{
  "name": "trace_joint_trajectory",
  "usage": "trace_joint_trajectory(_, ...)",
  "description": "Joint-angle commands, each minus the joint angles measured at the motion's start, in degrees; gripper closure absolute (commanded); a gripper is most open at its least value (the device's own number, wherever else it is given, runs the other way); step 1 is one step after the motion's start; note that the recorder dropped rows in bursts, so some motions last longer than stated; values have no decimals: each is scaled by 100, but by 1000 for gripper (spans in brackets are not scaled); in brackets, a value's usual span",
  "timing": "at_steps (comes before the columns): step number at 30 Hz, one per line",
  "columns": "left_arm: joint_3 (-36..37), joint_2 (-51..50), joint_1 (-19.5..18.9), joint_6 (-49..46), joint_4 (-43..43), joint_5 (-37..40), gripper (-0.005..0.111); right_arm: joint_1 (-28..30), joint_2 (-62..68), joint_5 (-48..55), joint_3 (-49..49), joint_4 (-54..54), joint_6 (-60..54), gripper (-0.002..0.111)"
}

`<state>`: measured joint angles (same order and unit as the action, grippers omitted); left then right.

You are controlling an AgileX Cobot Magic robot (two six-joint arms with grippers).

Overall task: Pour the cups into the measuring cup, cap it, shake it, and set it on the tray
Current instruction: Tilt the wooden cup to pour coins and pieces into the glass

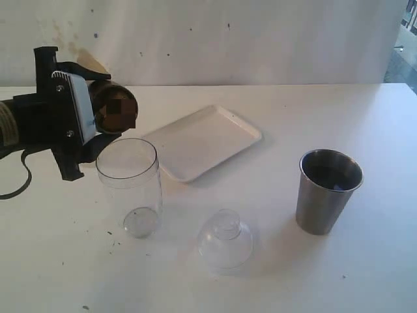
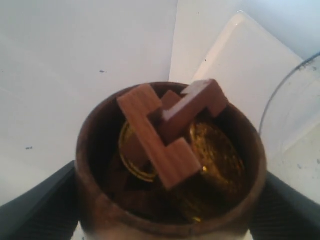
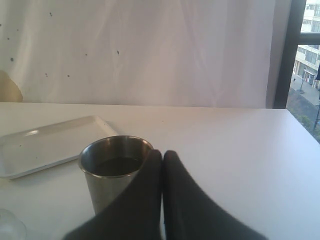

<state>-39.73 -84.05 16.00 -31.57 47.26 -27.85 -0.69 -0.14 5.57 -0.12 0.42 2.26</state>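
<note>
My left gripper (image 1: 98, 114) is shut on the brown wooden cup (image 1: 112, 106), held tipped on its side just above and behind the rim of the clear measuring cup (image 1: 130, 186). The wooden cup (image 2: 170, 165) holds wooden block pieces (image 2: 170, 130); the dark fingers (image 2: 35, 205) press its sides. The steel tumbler (image 1: 326, 189) stands at the right. My right gripper (image 3: 162, 155) is shut and empty, well back from the tumbler (image 3: 112, 170). The white tray (image 1: 202, 140) lies behind the measuring cup, empty.
A clear dome cap (image 1: 225, 241) sits on the white table (image 1: 365, 261) between the measuring cup and the tumbler. A white wall (image 1: 228, 39) backs the table. A window (image 3: 305, 55) shows in the right wrist view.
</note>
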Motion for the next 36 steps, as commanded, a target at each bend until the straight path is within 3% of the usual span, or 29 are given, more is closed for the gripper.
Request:
trace_joint_trajectory(1, -35, 6, 16, -333, -40, -118, 107, -43, 14, -82, 12, 1, -3, 108)
trace_joint_trajectory(14, -35, 6, 16, -675, -40, -189, 107, -43, 14, -82, 12, 1, -3, 108)
trace_joint_trajectory(22, -35, 6, 16, -2190, -53, -253, 107, -43, 14, -82, 12, 1, -3, 108)
trace_joint_trajectory(36, -35, 6, 140, -2827, -75, -156, 107, -43, 14, -82, 12, 1, -3, 108)
